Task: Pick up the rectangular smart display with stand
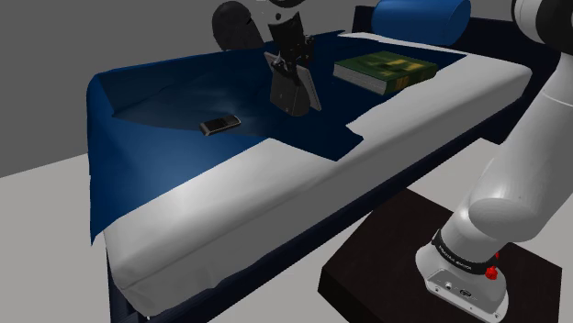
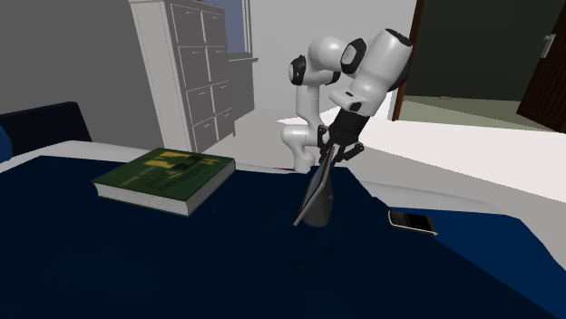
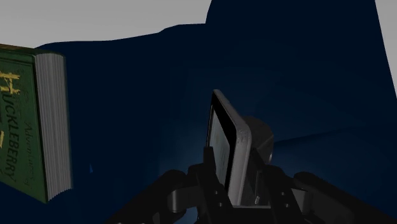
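Note:
The smart display [image 1: 296, 94] is a dark, thin, tilted panel on a rounded grey stand, in the middle of the dark blue blanket [image 1: 174, 92] on the bed. My gripper [image 1: 291, 61] comes down onto its upper edge. In the second exterior view the gripper [image 2: 335, 152] sits at the top of the display [image 2: 317, 195], whose base is at the blanket. In the wrist view the fingers [image 3: 212, 170] clasp the panel [image 3: 228, 143] from both sides, so the gripper [image 3: 235, 184] is shut on it.
A green book [image 1: 384, 70] lies flat on the blanket beyond the display. A dark phone [image 1: 220, 123] lies nearer the shoulder view's left. A blue pillow [image 1: 422, 16] sits at the bed's head. A white dresser [image 2: 195, 63] stands by the wall.

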